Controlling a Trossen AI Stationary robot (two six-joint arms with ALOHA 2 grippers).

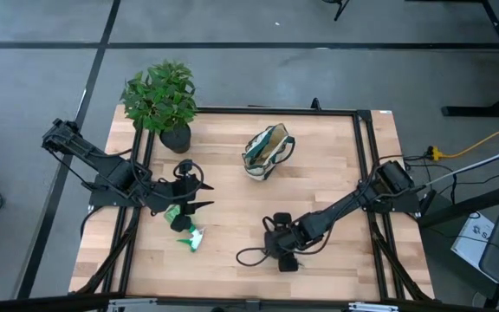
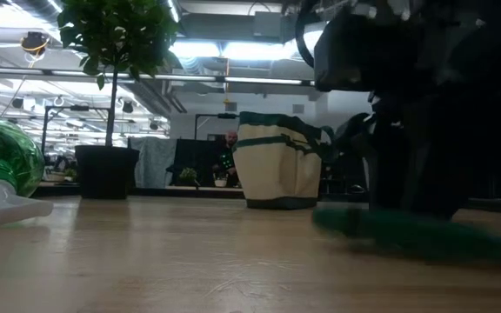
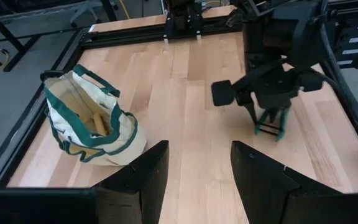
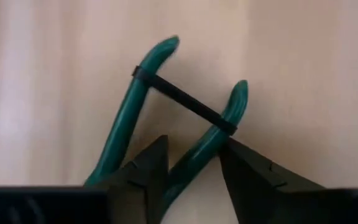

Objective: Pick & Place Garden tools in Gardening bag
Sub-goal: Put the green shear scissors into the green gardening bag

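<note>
I have the right pincer [image 1: 282, 251] low over the near middle of the bench [image 1: 336, 173], its fingers [image 4: 143, 167] narrowed around one green handle of the pruning shears [image 4: 166, 118]. In my right wrist view that handle runs between the two fingertips, while the other handle lies just outside one finger; a black strap joins the two handle ends ahead of the pincer. The shears lie flat on the wood.

The gardening bag [image 1: 267, 152] stands upright toward the far side of the bench, well apart from the right pincer, with a wooden handle [image 3: 96, 120] showing inside its open mouth.

My left pincer [image 1: 199, 196] hangs over the left part of the bench, fingers spread and holding nothing. Bright green pieces [image 1: 184, 227] lie just beside it on the near side.
</note>
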